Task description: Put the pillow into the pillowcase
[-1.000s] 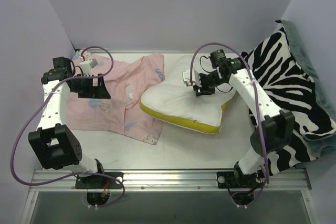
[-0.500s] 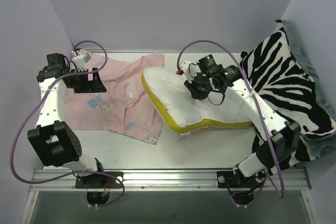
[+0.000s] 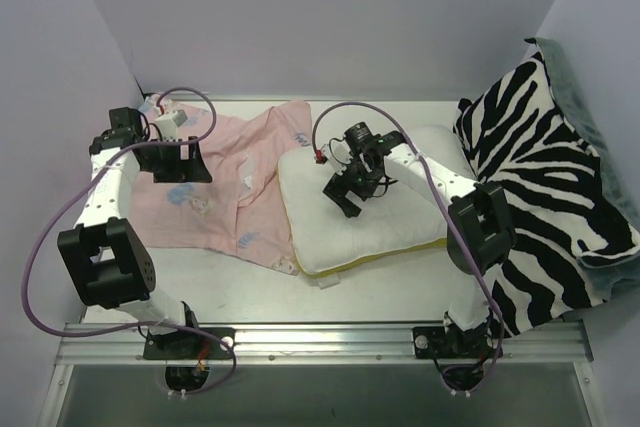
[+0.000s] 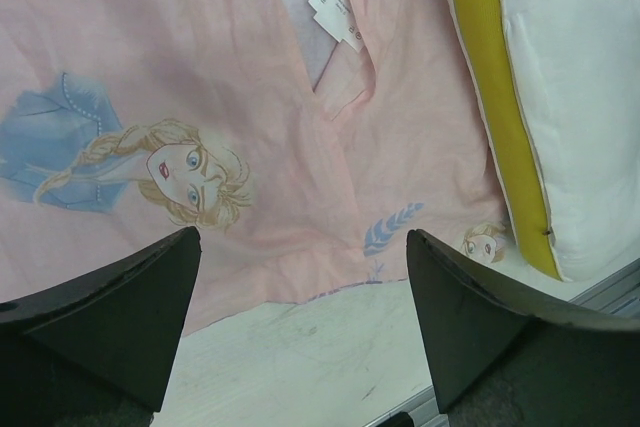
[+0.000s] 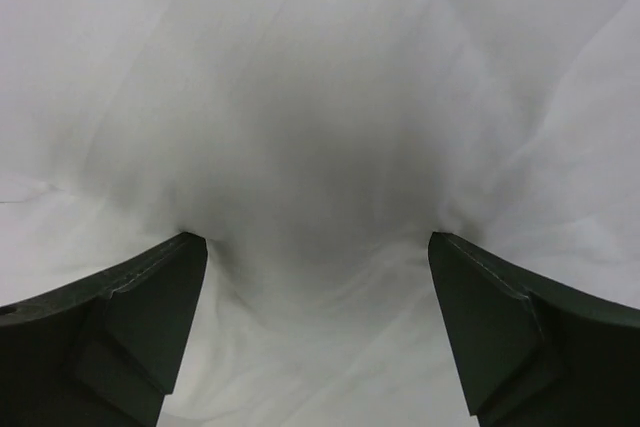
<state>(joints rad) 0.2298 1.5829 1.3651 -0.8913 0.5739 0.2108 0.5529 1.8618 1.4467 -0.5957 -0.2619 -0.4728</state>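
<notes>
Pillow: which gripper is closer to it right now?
Right. The right gripper presses, open, into the top of the pillow; the left gripper hangs open above the pillowcase, off to the pillow's left.

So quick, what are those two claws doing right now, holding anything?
Left gripper: open, empty, above the pillowcase.
Right gripper: open, down against the pillow, gripping nothing.
</notes>
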